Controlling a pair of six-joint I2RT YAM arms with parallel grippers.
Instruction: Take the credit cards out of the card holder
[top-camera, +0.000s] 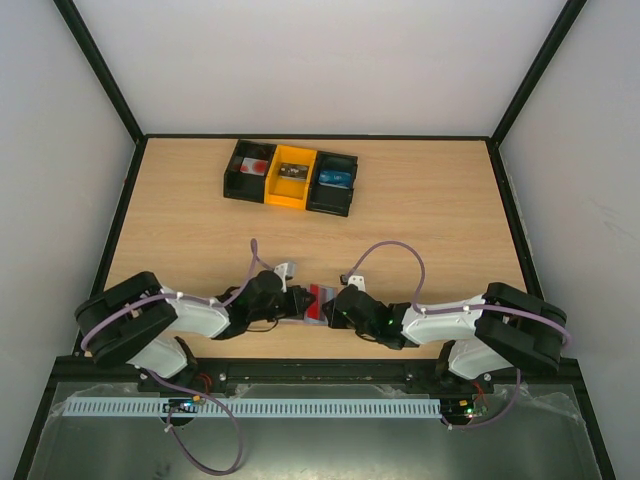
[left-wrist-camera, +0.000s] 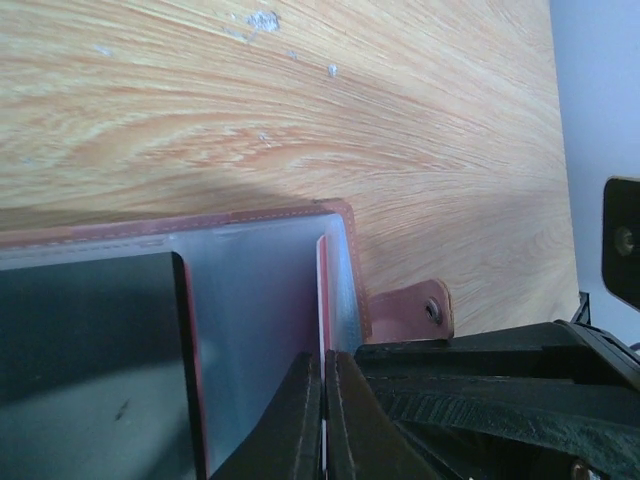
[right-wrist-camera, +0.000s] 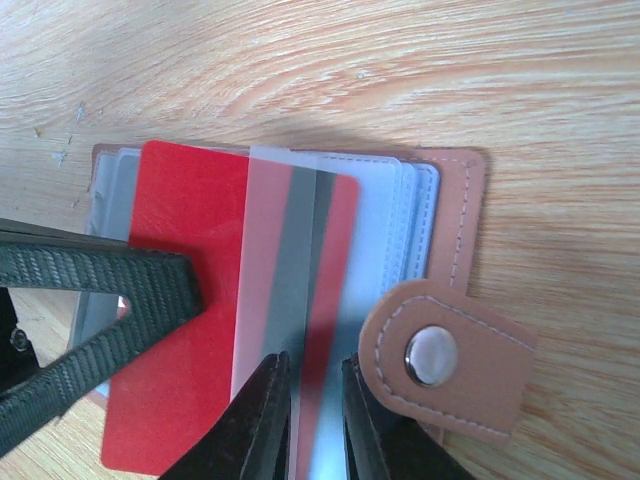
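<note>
Pale wood-grain table (top-camera: 420, 220), and from overhead both arms crowd so close near its front edge that the card holder (right-wrist-camera: 460, 200) barely shows between them. Up close it lies flat: brown stitched leather rim, cloudy clear pockets, lower end cut off by the frame. Red card (right-wrist-camera: 190, 300), glossy and round-cornered, sticks partly out. Left gripper (left-wrist-camera: 323, 365), jaws pressed together, nipping that card's thin edge. Right gripper (right-wrist-camera: 315, 370), jaws nearly closed, over a clear pocket sheet of the holder. Rounded leather tab (right-wrist-camera: 440, 355), shiny metal snap.
</note>
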